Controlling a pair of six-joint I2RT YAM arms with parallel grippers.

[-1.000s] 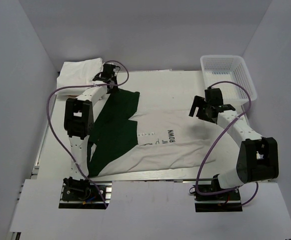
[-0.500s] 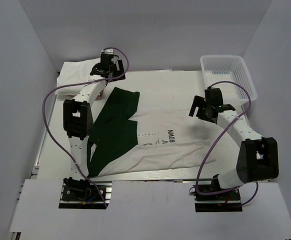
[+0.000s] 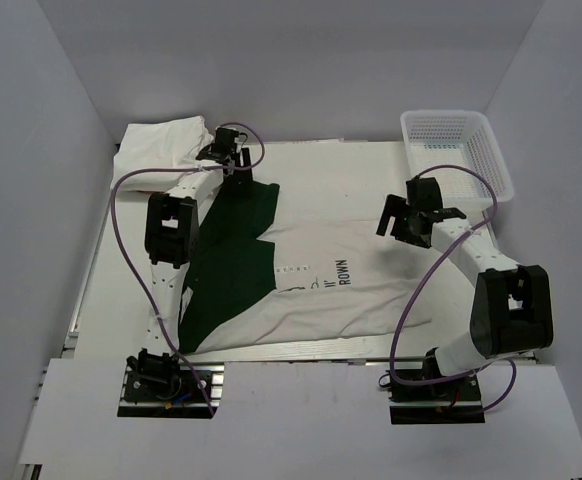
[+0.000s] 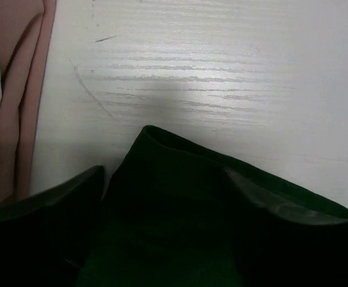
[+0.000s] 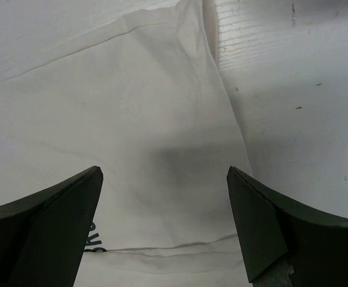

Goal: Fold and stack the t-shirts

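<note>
The cream-white t-shirt [image 3: 356, 275] with dark green sleeves lies spread on the table, its black lettering near the middle. One green sleeve [image 3: 236, 235] is folded over the left half. My left gripper [image 3: 233, 160] sits low over that sleeve's far corner; in the left wrist view the green cloth [image 4: 180, 197] lies between the left gripper's [image 4: 163, 172] parted fingers, so it is open. My right gripper [image 3: 408, 218] hovers open above the shirt's right part, with only cream cloth [image 5: 132, 107] below the right gripper's [image 5: 165, 173] jaws. More t-shirts [image 3: 158, 145], white ones, are piled at the back left, and an orange-pink one [image 4: 18, 89] shows beside them.
A white lattice basket [image 3: 458, 150] stands at the back right corner. Grey walls close in the table on both sides and at the back. Bare table [image 4: 234, 78] shows just beyond the green sleeve's corner.
My left gripper let go of the sleeve corner, rose toward the back wall, then came down to the right over the same corner. The right arm has barely shifted.
</note>
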